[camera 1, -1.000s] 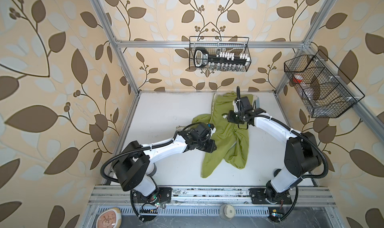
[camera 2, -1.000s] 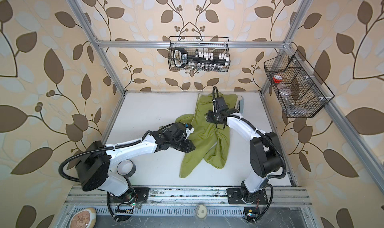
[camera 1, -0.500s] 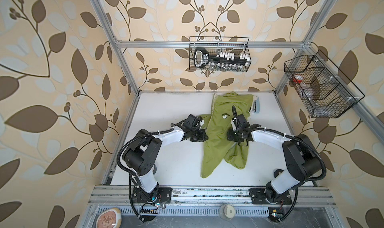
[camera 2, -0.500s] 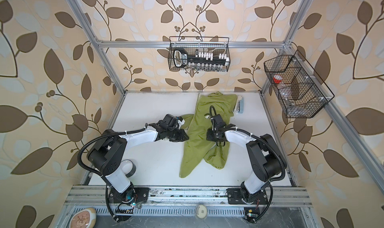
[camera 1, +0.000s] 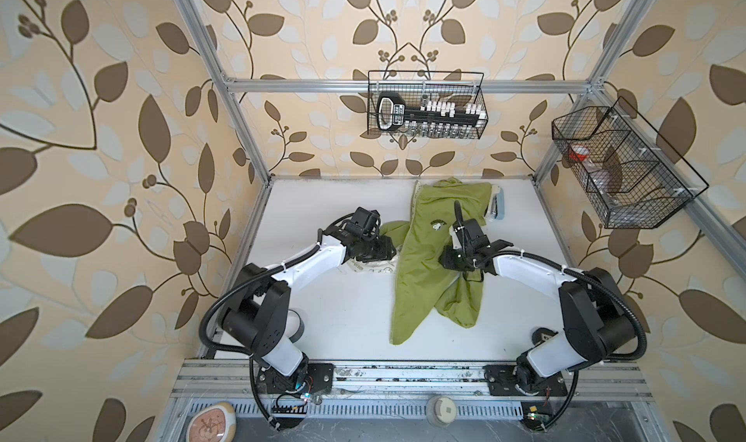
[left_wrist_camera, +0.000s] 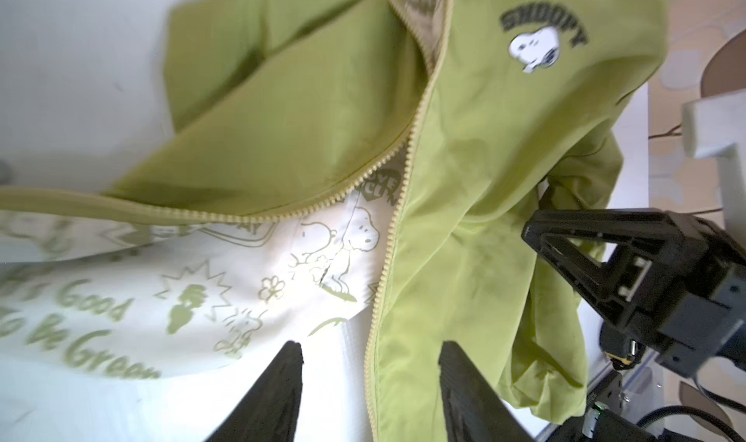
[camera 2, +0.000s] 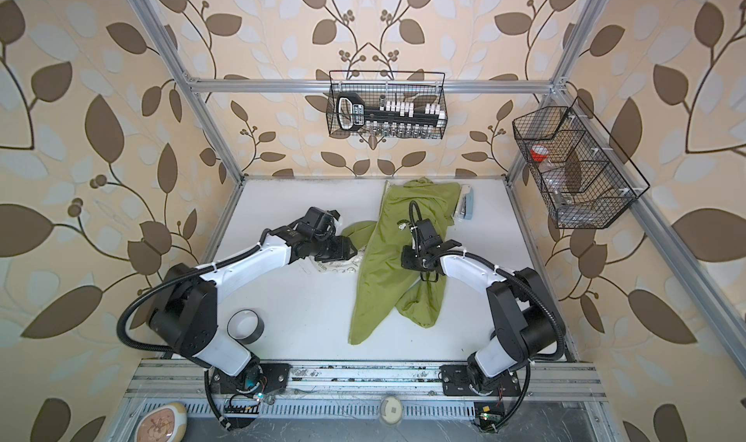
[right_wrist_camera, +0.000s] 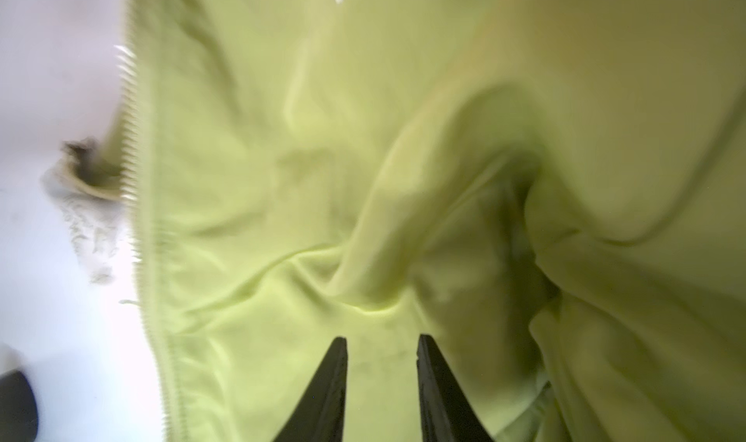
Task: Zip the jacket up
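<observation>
Lying unzipped on the white worktop, the lime-green hooded fabric jacket stretches from centre toward 12 o'clock. At its 9 o'clock side the left fingers, apart, straddle the cream zipper edge. At 3 o'clock the right fingers, apart, stand over green cloth.

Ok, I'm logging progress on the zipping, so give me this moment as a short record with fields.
jacket: lime green, lying on the white table, front open
zipper: unzipped, tooth rows parted, cream lining showing between
left gripper: jaws apart, zipper edge seen between them, nothing gripped
right gripper: jaws apart over green fabric, nothing gripped
task: not yet zipped
</observation>
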{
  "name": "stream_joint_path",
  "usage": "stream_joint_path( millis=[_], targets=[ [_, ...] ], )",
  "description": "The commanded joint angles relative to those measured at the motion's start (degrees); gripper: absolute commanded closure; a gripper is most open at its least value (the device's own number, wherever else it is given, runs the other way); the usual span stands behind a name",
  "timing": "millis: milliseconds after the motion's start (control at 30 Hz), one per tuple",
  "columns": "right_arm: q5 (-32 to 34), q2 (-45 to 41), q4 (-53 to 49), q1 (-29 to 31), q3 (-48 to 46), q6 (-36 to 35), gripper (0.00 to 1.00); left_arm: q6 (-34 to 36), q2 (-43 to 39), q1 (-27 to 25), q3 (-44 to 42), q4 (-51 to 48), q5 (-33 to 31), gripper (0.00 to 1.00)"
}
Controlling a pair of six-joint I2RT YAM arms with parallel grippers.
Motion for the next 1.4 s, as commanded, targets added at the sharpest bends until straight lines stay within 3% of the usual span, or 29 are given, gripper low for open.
stream_joint_path(
  millis=[0,133,333,567,767,1067,1367],
  targets=[
    [-0.5,-2.7,-1.4,1.0,1.5,-0.3,0.58,-1.1,-2.5,4.0,1.1,-5.4,-6.9,0.42],
    [-0.9,-5.5,-2.7,2.6,2.3,-1.0,0.48,0.1,0.6,6.9,3.3,-5.7,-8.1,0.41],
    [-1.4,-8.3,-4.6,4.0,2.4,-1.8,0.43,11.4,12.2,6.4,15.2,-11.7,-7.5,0.49],
    [-2.4,-9.5,-4.1,4.1,1.0,-2.1,0.42,26.2,17.7,-2.8,19.7,-14.9,-14.2,0.5],
    [-3.9,-9.6,-2.9,4.1,0.3,-1.7,0.42,32.9,22.3,-5.9,22.4,-16.0,-17.2,0.54],
    [-4.1,-10.6,-2.6,4.1,-1.1,-1.3,0.42,34.1,27.5,-7.1,27.5,-16.1,-20.8,0.56],
    [-4.2,-10.2,-2.7,3.8,-1.0,-1.1,0.42,34.8,31.3,-7.1,30.2,-16.4,-16.8,0.58]
  ],
)
